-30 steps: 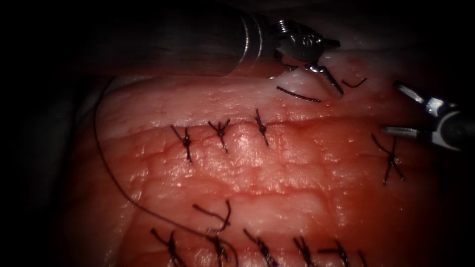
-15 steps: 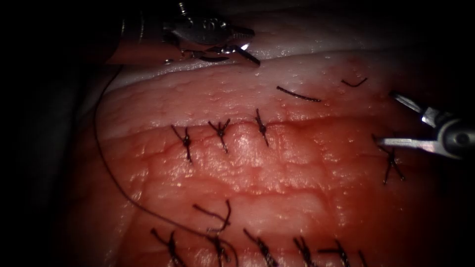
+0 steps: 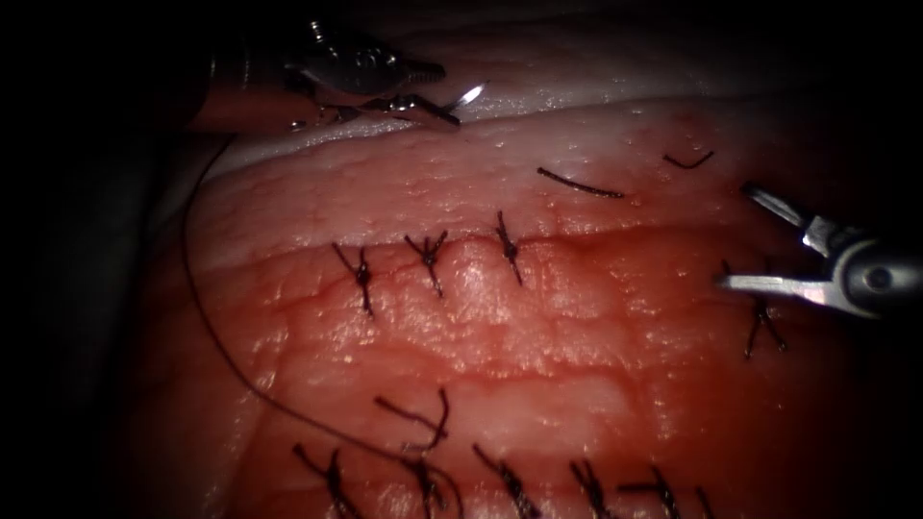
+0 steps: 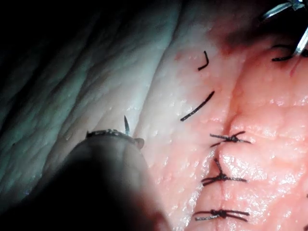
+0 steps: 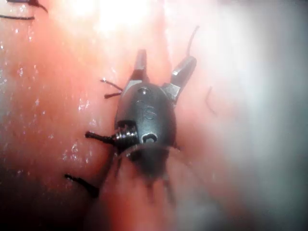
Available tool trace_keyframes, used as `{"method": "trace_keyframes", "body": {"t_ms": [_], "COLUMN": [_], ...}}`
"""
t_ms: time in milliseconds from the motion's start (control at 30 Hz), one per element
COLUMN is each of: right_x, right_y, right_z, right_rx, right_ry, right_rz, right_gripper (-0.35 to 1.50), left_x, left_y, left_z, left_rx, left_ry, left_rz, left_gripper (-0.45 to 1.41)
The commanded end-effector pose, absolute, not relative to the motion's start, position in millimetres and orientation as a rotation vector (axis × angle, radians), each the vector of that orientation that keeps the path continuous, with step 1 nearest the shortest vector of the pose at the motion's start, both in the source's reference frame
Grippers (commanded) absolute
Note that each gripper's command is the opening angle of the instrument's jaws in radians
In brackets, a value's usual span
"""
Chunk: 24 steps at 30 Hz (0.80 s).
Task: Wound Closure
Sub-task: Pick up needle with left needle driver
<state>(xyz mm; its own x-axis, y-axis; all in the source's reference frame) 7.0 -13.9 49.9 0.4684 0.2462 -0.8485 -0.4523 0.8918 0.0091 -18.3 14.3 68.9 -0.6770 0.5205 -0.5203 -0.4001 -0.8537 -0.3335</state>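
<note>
Tissue under cut thread ends

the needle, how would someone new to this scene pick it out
Start at the tissue and go to its pale far edge, upper left in the endoscope view. The left tool sits there, at the needle. It is the one bright metal sliver, unlike the dark thread pieces.

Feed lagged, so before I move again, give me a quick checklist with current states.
1. Needle gripped by left tool: whether and where along its curve, cannot tell.
2. Needle out of the tissue: ok.
3. Right tool free: ok, jaws open, holding nothing.
4. Thread untangled: ok, one loose arc over the tissue's left.
5. Tissue free of cut ends of thread: not ok, two lie beyond the stitches.
</note>
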Motion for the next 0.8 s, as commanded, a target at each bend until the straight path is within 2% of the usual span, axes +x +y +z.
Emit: {"method": "trace_keyframes", "body": {"t_ms": [33,133,167,200,233,267,333,400,467,500,533,700,800], "right_x": [7.9,7.9,7.9,8.0,8.2,8.4,9.1,9.8,11.3,12.5,13.1,15.1,16.2], "right_y": [-14.0,-14.1,-14.1,-14.1,-14.1,-14.2,-14.3,-14.5,-14.7,-14.7,-14.6,-14.1,-14.4], "right_z": [50.4,50.4,50.4,50.4,50.4,50.3,50.3,50.3,50.2,50.2,50.3,51.5,53.0], "right_rx": [-0.229,-0.229,-0.229,-0.229,-0.229,-0.227,-0.195,-0.155,-0.061,-0.005,0.013,0.097,0.11], "right_ry": [0.998,0.998,0.999,0.998,1.0,1.003,1.029,1.061,1.132,1.189,1.213,1.315,1.337], "right_rz": [0.432,0.431,0.431,0.432,0.432,0.431,0.445,0.461,0.46,0.438,0.423,0.361,0.352], "right_gripper": [1.35,1.35,1.35,1.35,1.35,1.35,1.35,1.26,0.39,-0.26,-0.35,-0.35,-0.35], "left_x": [-18.9,-19.5,-19.6,-19.8,-20.0,-20.0,-19.7,-19.3,-18.6,-18.3,-18.2,-18.6,-19.8], "left_y": [14.7,14.7,14.7,14.6,14.6,14.6,14.7,14.7,14.8,14.8,14.7,14.2,13.8], "left_z": [69.5,69.9,70.0,70.1,70.3,70.3,70.4,70.3,70.1,69.7,69.3,66.4,61.0], "left_rx": [-0.851,-0.854,-0.856,-0.856,-0.865,-0.87,-0.872,-0.877,-0.897,-0.932,-0.958,-1.119,-1.457], "left_ry": [-0.268,-0.281,-0.283,-0.286,-0.299,-0.305,-0.312,-0.314,-0.31,-0.292,-0.27,-0.174,-0.012], "left_rz": [2.475,2.478,2.477,2.477,2.477,2.476,2.472,2.48,2.498,2.503,2.502,2.525,2.528], "left_gripper": [0.24,0.22,0.15,-0.03,-0.3,-0.45,-0.45,-0.45,-0.45,-0.45,-0.45,-0.45,-0.45]}}
